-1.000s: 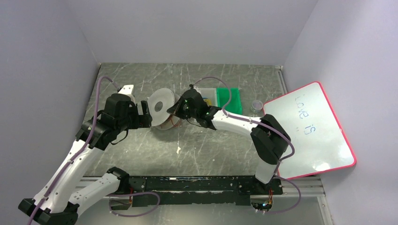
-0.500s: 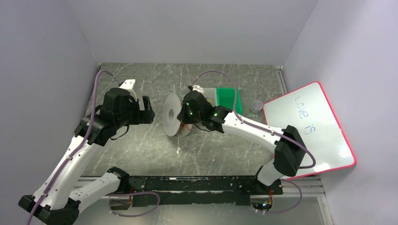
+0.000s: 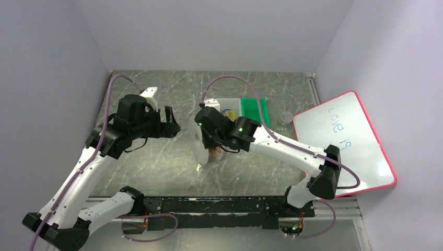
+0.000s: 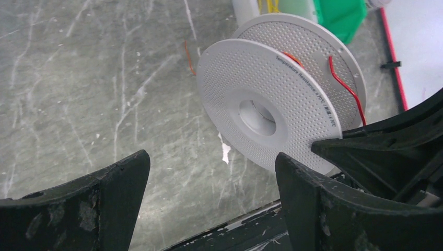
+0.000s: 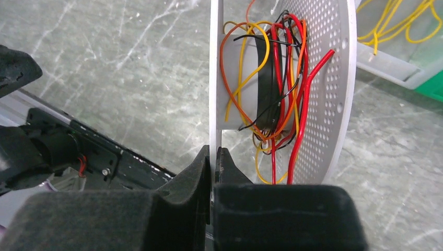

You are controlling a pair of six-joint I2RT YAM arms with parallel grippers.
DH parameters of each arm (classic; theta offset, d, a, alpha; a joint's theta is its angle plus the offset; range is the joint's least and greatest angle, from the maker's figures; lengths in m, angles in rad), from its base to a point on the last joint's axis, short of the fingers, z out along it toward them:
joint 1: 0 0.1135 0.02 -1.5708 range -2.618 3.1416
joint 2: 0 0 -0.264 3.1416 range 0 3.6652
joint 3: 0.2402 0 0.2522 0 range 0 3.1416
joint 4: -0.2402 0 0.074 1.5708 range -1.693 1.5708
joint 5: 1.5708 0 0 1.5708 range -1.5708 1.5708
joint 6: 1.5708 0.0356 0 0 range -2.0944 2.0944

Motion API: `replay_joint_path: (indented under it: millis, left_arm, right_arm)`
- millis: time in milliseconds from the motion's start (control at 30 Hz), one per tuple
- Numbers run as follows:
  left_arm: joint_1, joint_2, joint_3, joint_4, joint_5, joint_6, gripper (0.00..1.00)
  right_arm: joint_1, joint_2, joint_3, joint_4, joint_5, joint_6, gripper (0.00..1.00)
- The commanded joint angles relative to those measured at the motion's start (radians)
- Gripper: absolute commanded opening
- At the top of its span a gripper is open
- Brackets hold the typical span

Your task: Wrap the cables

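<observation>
Cables [image 5: 282,78] on spool [image 4: 230,73], whiteboard [image 3: 345,149] reading "Love is"

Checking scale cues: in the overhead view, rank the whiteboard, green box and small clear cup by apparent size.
1. whiteboard, by far the largest
2. green box
3. small clear cup, plainly the smallest

The left arm [image 3: 86,164] is bent up from 7 o'clock, with the left gripper [image 3: 171,121] held wide open and pointed toward 3 o'clock. The right arm [image 3: 282,144] is stretched toward 10 o'clock, with the right gripper [image 5: 214,157] pinched tight on a spool [image 5: 334,104] flange.
</observation>
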Motion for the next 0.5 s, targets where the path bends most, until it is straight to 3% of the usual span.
replay_joint_path:
  millis: [0, 467]
  left_arm:
    - [-0.004, -0.004, 0.025, 0.048, 0.121, -0.003, 0.93]
    - [-0.005, 0.024, -0.040, 0.101, 0.257, -0.058, 0.93]
  right_arm:
    - [0.050, 0.017, 0.070, -0.114, 0.118, -0.005, 0.00]
    - [0.126, 0.199, 0.176, -0.157, 0.220, 0.051, 0.00]
